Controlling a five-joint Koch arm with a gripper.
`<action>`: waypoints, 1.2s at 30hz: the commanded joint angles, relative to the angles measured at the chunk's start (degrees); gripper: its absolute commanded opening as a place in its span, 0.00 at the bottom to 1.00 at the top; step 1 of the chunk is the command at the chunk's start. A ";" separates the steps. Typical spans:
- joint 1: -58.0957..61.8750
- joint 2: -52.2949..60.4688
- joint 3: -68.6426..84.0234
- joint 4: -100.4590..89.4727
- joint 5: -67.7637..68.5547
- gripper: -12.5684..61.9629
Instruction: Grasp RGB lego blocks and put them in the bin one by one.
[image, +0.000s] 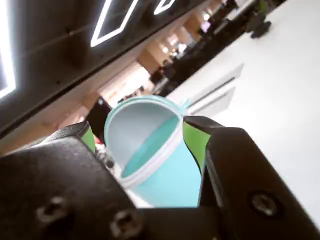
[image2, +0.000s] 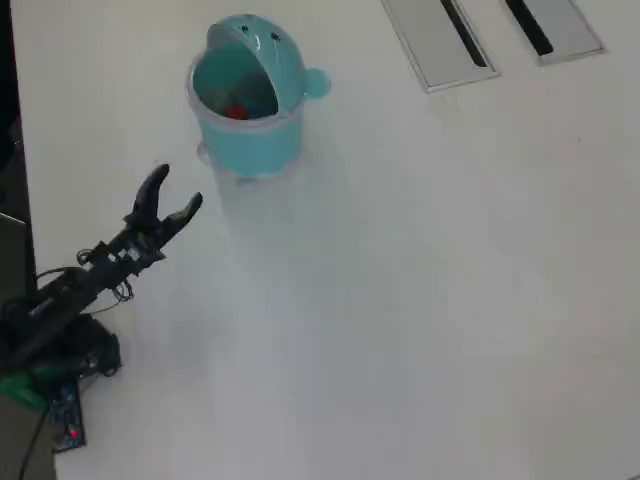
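Note:
The turquoise bin (image2: 245, 145) stands at the top left of the white table in the overhead view, its domed lid (image2: 258, 40) flipped back. A red lego block (image2: 235, 112) lies inside it; I cannot make out any other block. My gripper (image2: 178, 187) hovers open and empty just below and left of the bin. In the wrist view the bin (image: 170, 175) fills the gap between my spread jaws, and the green pads (image: 197, 142) hold nothing. The gripper (image: 142, 130) points at the open mouth.
Two flat grey slotted panels (image2: 440, 40) (image2: 555, 25) lie at the top right of the table. The arm's base and cables (image2: 50, 350) sit at the left edge. The white tabletop (image2: 420, 300) stretches right and below.

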 joint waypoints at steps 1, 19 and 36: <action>2.11 2.90 0.35 -11.60 2.81 0.61; 22.06 3.87 21.09 -33.75 10.02 0.61; 29.97 4.22 38.85 -38.14 16.26 0.61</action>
